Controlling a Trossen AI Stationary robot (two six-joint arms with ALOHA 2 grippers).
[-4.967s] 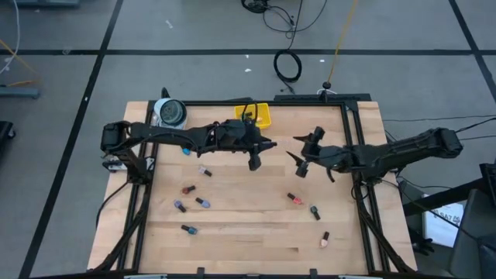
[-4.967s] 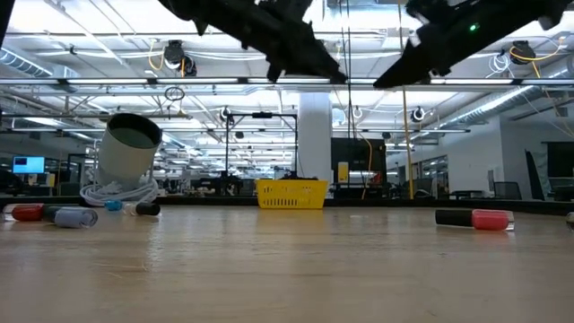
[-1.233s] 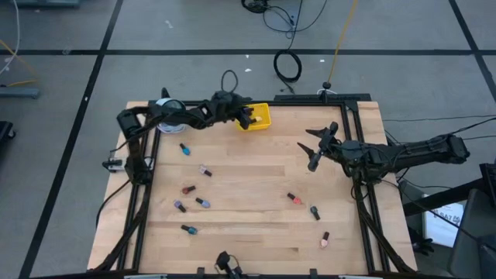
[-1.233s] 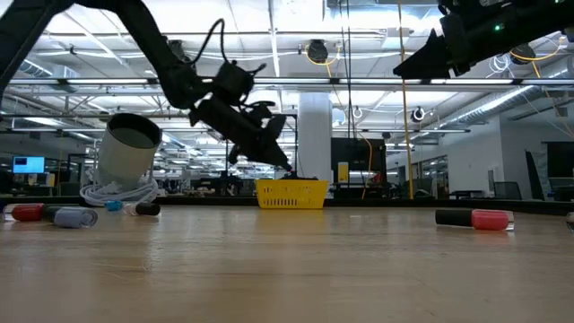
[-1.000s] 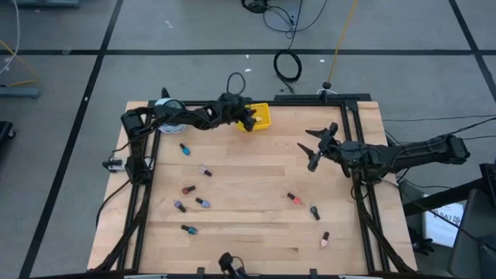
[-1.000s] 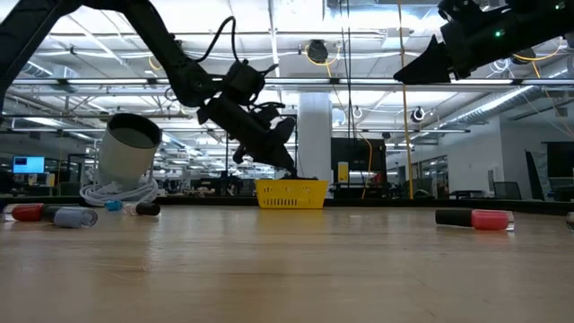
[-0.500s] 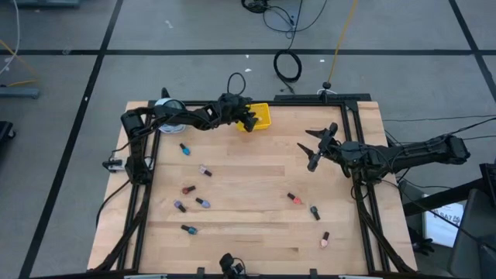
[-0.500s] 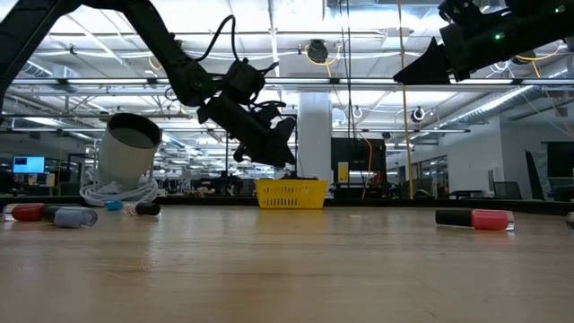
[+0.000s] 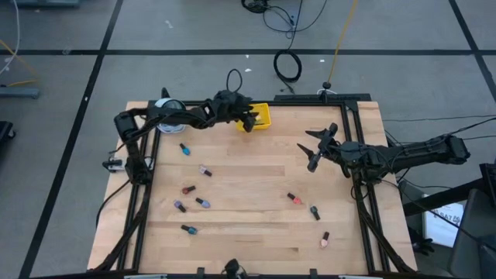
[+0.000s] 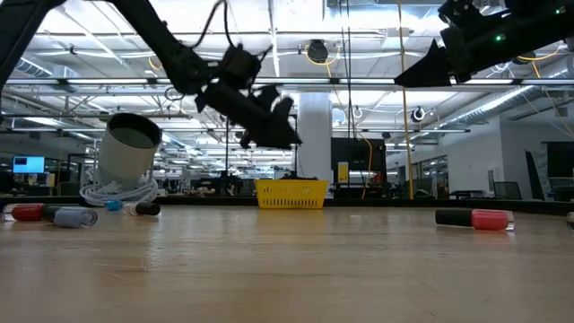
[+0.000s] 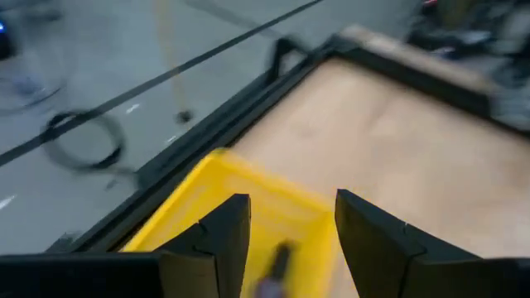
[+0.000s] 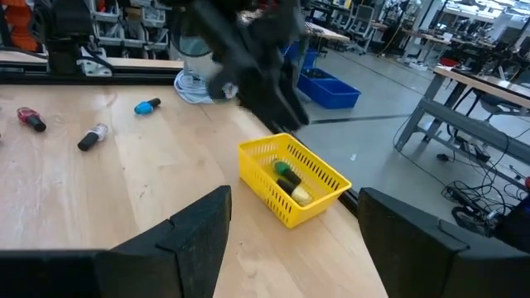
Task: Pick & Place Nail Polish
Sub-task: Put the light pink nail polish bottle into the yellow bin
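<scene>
Lying in the yellow tray (image 12: 291,182) at the table's far edge: a few polish bottles (image 12: 290,180), one green, one yellowish, dark caps showing. Seen blurred from the left wrist too, one dark-capped bottle (image 11: 277,263) resting on the tray floor (image 11: 215,211).

Hanging just above that tray: the left gripper (image 9: 249,120), fingers (image 11: 222,236) parted with nothing between them, tilted down toward the tray's inside. Reaching there on a long bent arm from the table's left side, passing by the white open-topped container at the far left corner, raised well off the wood in the low view (image 10: 269,121).

Scattered on the table (image 9: 256,232), all lying flat: a blue bottle (image 9: 184,148) and a pinkish one (image 9: 204,170) near the left arm; a red one (image 9: 187,189), a purple one (image 9: 180,206), another blue-purple one (image 9: 202,203) and a dark one (image 9: 187,229) toward the near left; a red one (image 9: 294,198), a dark one (image 9: 315,211) and a pale pink one (image 9: 325,239) toward the near right. Each showing a dark cap and a coloured body.

Waiting over the right half: the right gripper (image 9: 316,147), fingers (image 12: 190,236) spread wide and empty, held high above the wood, pointing toward the tray, well apart from every bottle.
</scene>
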